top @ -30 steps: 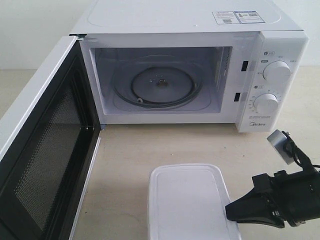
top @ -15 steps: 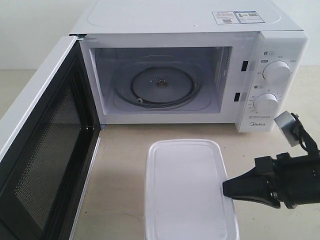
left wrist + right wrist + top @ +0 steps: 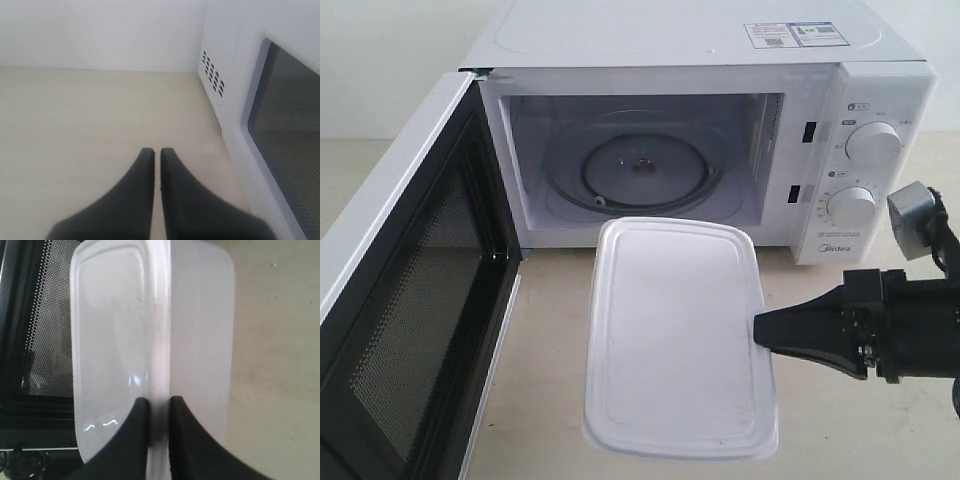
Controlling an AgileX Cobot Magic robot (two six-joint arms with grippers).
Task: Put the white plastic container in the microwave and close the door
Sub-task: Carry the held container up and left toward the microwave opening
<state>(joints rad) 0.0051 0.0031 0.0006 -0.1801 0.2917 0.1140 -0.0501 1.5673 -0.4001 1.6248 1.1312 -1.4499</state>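
**Container held at microwave opening; door open**

The table (image 3: 560, 300), a pale surface, carries the microwave (image 3: 720, 40), which is set at its far side. The door (image 3: 410, 300) is swung fully open on the left hinge, and its black mesh-lined inner face is turned toward the cavity side. The glass turntable (image 3: 640, 165) is seen bare inside the lit cavity.

The white plastic container (image 3: 675, 340) is found outside the microwave, directly in front of the open cavity, lid face up. In the exterior view its far edge overlaps the cavity's lower sill. It appears to be raised above the table; contact with the table cannot be confirmed.

The right gripper (image 3: 760, 328) is closed on the container's rim at the right-hand long side. In the right wrist view the rim is seen pinched between the two black fingers (image 3: 137, 440).

The left gripper (image 3: 156, 152) is held over bare table, beside the door's outer face (image 3: 285, 125). Its fingers are drawn almost together and nothing is held between them.

On the control panel, two round knobs (image 3: 873, 144) (image 3: 853, 208) are noted above the "Midea" logo (image 3: 835, 254). A label sticker (image 3: 795, 34) is fixed on the top.
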